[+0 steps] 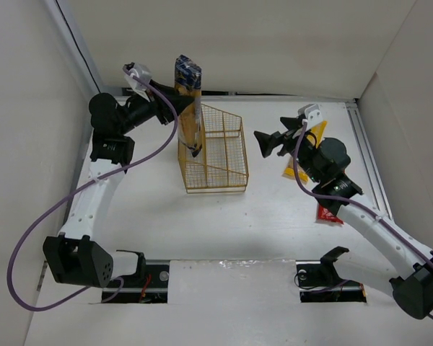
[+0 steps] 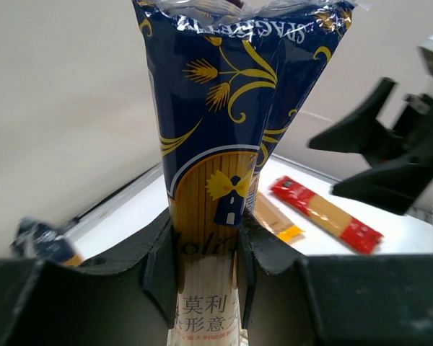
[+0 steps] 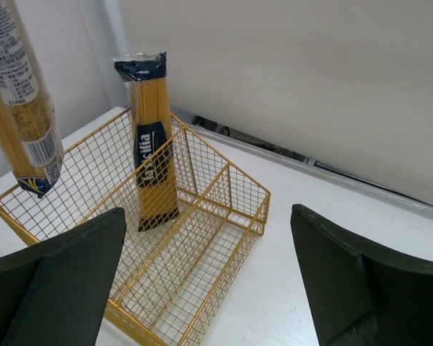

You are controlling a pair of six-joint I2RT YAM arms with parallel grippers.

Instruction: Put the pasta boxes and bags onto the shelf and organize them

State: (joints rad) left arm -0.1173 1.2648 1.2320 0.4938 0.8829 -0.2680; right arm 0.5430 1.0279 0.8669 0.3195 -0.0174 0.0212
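Gold wire forms the rack (image 1: pixel 227 162) at the middle of the table (image 1: pixel 202 231). Our coming move turns on the blue bag (image 2: pixel 216 130) hanging upright over the rack's left side, long axis vertical, blue printed end up, low end pointing down toward the 9 o'clock part of the rack. Our left gripper (image 2: pixel 206 249) pinches that bag across its width, fingers pressed against both faces, reaching in from about 10 o'clock of the rack. From the right wrist view the low end seems to float above the mesh rather than rest on it, though we cannot tell which slot lies beneath. We judge the step in hand to be a straight lowering. The thing to mind is the black-capped pack (image 3: pixel 150 144) standing upright inside the rack, close beside the drop line, since a sideways swing could knock it over. Our right gripper (image 1: pixel 260 143) hovers at 3 o'clock of the rack, fingers spread wide and holding nothing, near the wire but apart from it. Under that arm, toward 4 o'clock, a yellow pack (image 1: pixel 296 171) and a red-ended pack (image 2: pixel 325 214) lie flat on the table, well apart from the rack, so we judge the right arm the nearer one for them.
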